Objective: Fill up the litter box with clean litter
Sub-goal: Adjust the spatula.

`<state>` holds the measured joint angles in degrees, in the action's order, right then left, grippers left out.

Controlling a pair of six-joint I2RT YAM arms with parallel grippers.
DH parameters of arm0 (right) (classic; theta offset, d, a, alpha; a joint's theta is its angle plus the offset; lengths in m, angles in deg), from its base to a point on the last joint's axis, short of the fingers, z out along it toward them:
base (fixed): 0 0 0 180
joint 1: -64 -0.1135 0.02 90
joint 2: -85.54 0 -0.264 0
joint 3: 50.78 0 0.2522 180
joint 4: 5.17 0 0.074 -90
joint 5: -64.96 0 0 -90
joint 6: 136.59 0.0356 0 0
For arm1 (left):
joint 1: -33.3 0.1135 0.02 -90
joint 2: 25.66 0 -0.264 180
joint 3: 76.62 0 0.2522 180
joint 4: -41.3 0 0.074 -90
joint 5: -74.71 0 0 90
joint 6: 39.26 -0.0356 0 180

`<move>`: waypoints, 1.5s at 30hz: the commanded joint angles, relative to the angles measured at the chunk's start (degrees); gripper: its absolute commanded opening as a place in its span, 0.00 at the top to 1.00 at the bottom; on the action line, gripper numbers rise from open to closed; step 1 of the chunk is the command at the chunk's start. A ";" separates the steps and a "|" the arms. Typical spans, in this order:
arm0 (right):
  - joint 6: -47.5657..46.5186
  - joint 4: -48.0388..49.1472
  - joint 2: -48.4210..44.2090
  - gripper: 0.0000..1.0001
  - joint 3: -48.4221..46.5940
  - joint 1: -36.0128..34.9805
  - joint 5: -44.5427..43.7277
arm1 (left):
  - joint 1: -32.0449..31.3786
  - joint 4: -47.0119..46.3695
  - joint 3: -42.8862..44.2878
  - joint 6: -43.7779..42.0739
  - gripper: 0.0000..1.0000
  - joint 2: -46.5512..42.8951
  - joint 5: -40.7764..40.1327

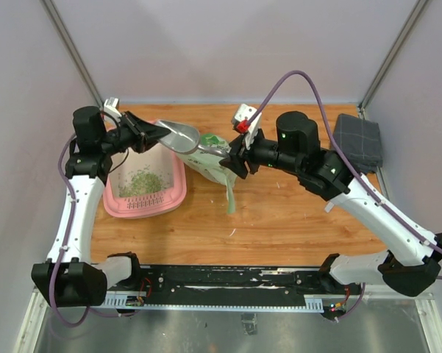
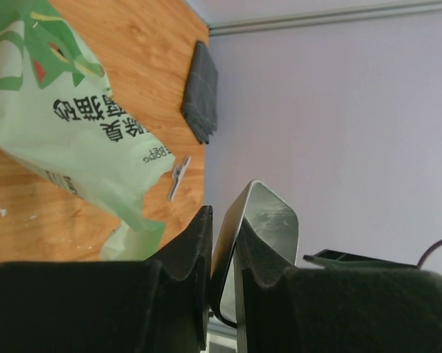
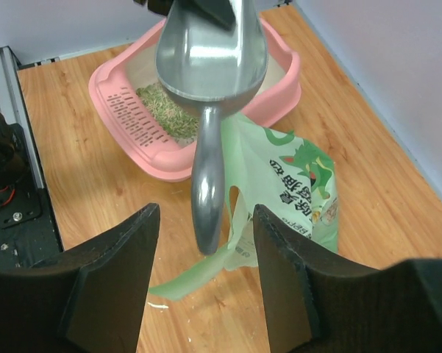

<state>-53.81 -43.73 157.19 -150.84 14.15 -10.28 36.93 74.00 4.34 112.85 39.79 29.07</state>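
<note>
The pink litter box (image 1: 143, 209) sits at the left of the table, with clean litter (image 1: 141, 180) heaped inside. My left gripper (image 1: 153, 134) is shut on the rim of a grey metal scoop (image 1: 182, 137), held above the box's right edge. In the left wrist view the gripper (image 2: 224, 224) pinches the scoop's thin edge (image 2: 268, 220). My right gripper (image 3: 206, 213) stands open around the scoop's handle (image 3: 208, 184) without touching it. The litter box (image 3: 125, 121) and litter (image 3: 165, 110) lie beyond. A light green bag (image 1: 215, 158) lies under the scoop.
A grey folded cloth (image 1: 357, 140) lies at the back right. A torn strip of the bag (image 1: 231, 198) trails toward the table's front. A small clip (image 2: 178, 178) and crumbs lie on the wood near the bag (image 2: 66, 125).
</note>
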 commanded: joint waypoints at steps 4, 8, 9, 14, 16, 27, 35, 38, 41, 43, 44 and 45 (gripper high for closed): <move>0.03 -7.99 6.92 0.49 -8.29 0.04 1.36 | -2.95 5.14 1.02 -5.67 1.00 -1.11 -3.13; 0.27 -10.37 10.51 0.50 -11.37 -0.08 1.28 | -3.74 6.15 1.75 -6.40 1.00 -0.84 -4.07; 0.28 -10.28 11.00 0.50 -11.63 -0.15 1.58 | -3.87 7.11 2.10 -6.87 1.00 -0.59 -4.39; -0.06 -11.14 14.11 0.50 -13.78 -1.92 0.84 | -4.21 7.89 2.76 -7.08 1.00 -0.06 -4.63; -0.20 -10.78 14.80 0.52 -13.85 -2.52 0.33 | -4.32 8.79 3.51 -7.35 1.00 0.31 -4.70; -0.96 -7.25 15.88 0.75 -13.28 -4.42 -1.38 | -4.52 9.52 3.28 -5.87 1.00 -0.36 -4.20; -2.34 -8.59 16.08 0.64 -12.01 -5.39 -3.85 | -4.52 9.47 2.06 -3.14 1.00 -1.09 -3.23; -2.53 -8.68 15.80 0.64 -11.00 -5.44 -4.60 | -4.52 9.51 2.05 -2.79 1.00 -1.13 -3.06; -2.90 -9.07 15.84 0.86 -11.29 -5.62 -5.74 | -4.52 9.54 2.40 -2.93 1.00 -1.03 -2.80; -3.35 -8.85 15.63 0.98 -11.24 -5.62 -5.91 | -4.52 9.51 2.36 -2.89 1.00 -1.03 -2.79; -3.72 -9.00 15.62 0.99 -11.29 -5.61 -5.82 | -4.52 9.09 2.12 -2.55 1.00 -1.09 -2.72; -4.11 -9.26 15.54 0.99 -11.29 -5.63 -6.15 | -4.52 8.30 1.75 -1.95 1.00 -1.25 -2.58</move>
<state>-56.18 -52.63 173.26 -162.43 9.85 -15.37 32.72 84.84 6.24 108.52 40.06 24.20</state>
